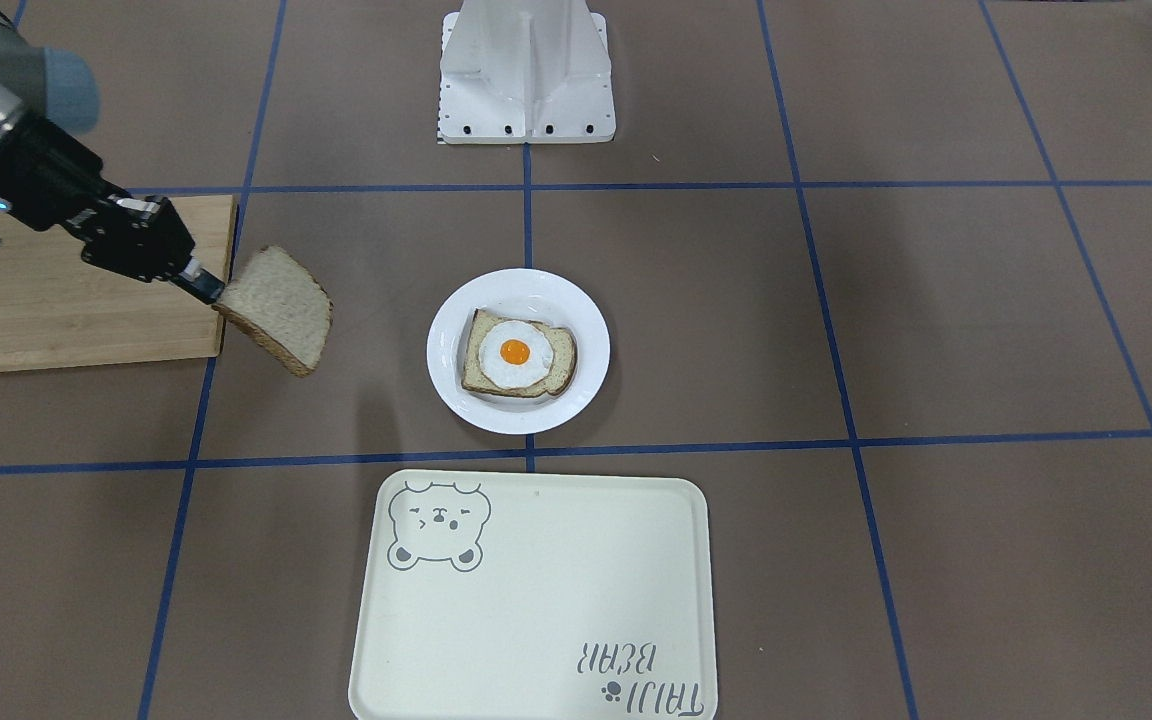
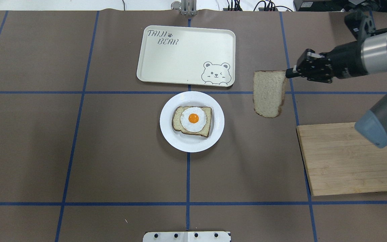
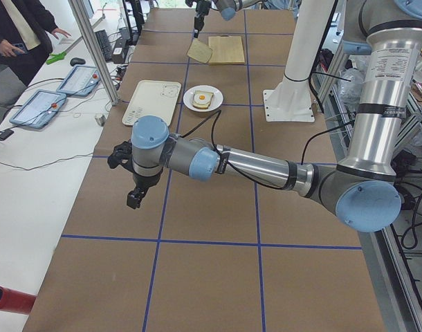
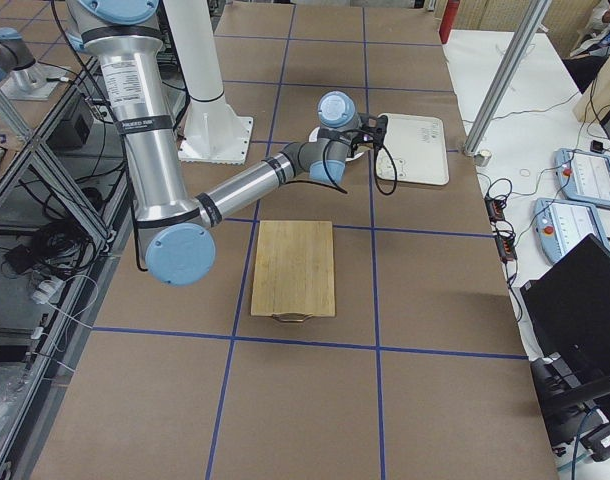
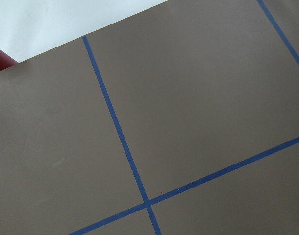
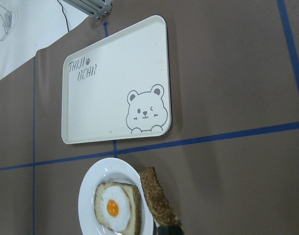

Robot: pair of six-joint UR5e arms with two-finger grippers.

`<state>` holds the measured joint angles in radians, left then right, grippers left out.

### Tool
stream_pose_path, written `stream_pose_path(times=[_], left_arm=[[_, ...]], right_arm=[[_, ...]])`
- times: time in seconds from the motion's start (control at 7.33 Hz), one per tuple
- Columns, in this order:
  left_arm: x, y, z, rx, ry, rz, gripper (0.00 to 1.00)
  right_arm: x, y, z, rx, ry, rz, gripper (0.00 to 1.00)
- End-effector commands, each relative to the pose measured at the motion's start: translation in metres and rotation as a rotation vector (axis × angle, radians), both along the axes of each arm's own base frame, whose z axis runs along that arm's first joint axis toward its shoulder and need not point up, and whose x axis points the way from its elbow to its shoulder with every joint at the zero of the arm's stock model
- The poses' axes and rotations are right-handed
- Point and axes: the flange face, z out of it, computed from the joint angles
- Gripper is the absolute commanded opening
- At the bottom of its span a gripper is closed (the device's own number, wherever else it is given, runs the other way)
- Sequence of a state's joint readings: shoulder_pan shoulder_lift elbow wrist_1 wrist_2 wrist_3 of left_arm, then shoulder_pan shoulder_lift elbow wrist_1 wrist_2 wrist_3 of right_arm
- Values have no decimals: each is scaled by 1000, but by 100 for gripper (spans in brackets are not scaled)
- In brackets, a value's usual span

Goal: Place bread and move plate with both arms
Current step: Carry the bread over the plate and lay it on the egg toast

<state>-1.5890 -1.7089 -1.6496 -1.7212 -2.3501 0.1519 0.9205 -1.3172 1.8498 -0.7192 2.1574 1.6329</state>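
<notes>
The bread (image 2: 269,94), a plain slice of pale speckled wholemeal with a dark brown crust, hangs clear of the brown table (image 2: 79,151) in the black two-finger right gripper (image 2: 288,73), whose jaws are pinched closed on one crust corner. From that pinch the slice's long axis runs back toward the robot's base. The right wrist view shows it nearly edge-on, so we judge it tilted rather than flat.

Outward from the hand, the round glossy white plate (image 2: 167,131) lies to the robot's left of the held slice and a little nearer the base, well apart from it. On the plate sits a like slice bearing a fried egg (image 2: 192,120). On the robot's right of the hand is the pale wooden cutting board (image 2: 348,161), and beyond the plate lies the cream rectangular tray (image 2: 180,57) with a bear drawing.

We take the coming move to be a carry leftward over the plate, with the slice levelled and squared to the egg slice before release. The right arm is plainly the nearer one. The left gripper (image 3: 135,200) hovers over bare table far toward the robot's left end. Only a side view shows it, so we cannot tell how far open it is.
</notes>
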Motion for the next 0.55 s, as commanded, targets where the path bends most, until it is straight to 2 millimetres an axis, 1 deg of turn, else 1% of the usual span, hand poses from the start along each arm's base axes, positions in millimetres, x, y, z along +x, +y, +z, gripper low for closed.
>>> stream_pose_path(times=[0.0, 0.14, 0.27, 0.41], left_arm=[[1, -1, 2, -4, 0, 1, 100], [1, -1, 4, -8, 0, 1, 100], [1, -1, 5, -10, 0, 1, 100], [1, -2, 4, -8, 0, 1, 100]], right_arm=[[-104, 20, -75, -151, -36, 185, 0], [-138, 32, -98, -206, -36, 267, 0], [-167, 45, -115, -264, -46, 339, 0], [-193, 64, -120, -298, -66, 424, 0]])
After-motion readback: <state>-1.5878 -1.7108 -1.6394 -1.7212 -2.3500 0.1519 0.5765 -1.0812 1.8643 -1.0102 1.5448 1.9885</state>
